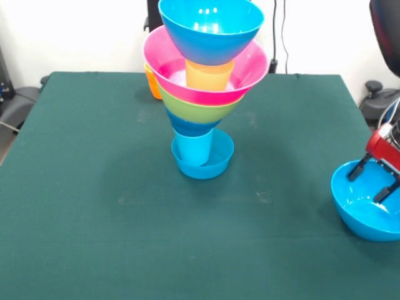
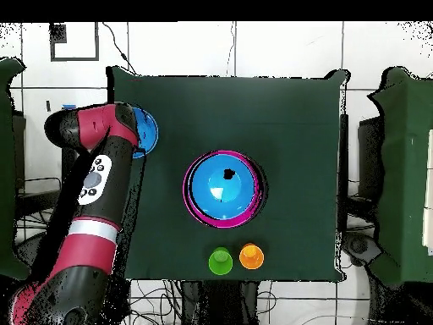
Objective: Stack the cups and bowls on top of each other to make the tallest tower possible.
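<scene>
The tower (image 1: 203, 94) stands mid-table. From the bottom it is a small blue bowl (image 1: 215, 164), a light blue cup (image 1: 192, 149), a blue bowl, a lime green bowl (image 1: 197, 110), a pink bowl (image 1: 250, 72), a yellow-orange cup (image 1: 209, 75) and a large blue bowl (image 1: 211, 28). From above, only the top blue bowl (image 2: 224, 188) and the pink rim show. My gripper (image 1: 374, 181) is at the right edge, with its fingers spread inside another blue bowl (image 1: 359, 215), which is tilted. I cannot tell whether the fingers touch it.
An orange cup (image 1: 152, 84) stands behind the tower; overhead it (image 2: 251, 256) is beside a green cup (image 2: 221, 261) near the table's bottom edge. My arm (image 2: 97, 178) covers most of the blue bowl (image 2: 145, 131) at the table's left edge.
</scene>
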`<state>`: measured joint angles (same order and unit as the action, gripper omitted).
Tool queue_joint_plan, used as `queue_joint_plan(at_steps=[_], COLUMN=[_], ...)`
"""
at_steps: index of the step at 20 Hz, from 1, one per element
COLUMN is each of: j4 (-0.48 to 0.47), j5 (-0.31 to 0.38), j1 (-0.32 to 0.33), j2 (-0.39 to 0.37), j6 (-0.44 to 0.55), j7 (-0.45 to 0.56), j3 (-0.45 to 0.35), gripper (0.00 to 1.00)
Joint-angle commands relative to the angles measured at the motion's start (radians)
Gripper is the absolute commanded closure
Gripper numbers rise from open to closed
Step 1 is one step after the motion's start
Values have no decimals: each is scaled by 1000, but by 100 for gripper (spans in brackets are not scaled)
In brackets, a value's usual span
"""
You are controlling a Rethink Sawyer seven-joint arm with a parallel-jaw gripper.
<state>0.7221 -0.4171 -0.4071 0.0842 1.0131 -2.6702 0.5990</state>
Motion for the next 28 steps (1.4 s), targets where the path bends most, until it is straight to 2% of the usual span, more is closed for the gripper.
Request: queue_joint_plan(at_steps=[1, 9, 20, 28], j4=[-32, 3, 274, 356], j5=[-27, -30, 55, 92], j1=[-40, -57, -62, -39], j2=[81, 87, -78, -117], j6=[-46, -73, -133, -198], j7=[-236, -232, -122, -67], j3=[-84, -77, -39, -7], gripper=[0, 0, 0, 0])
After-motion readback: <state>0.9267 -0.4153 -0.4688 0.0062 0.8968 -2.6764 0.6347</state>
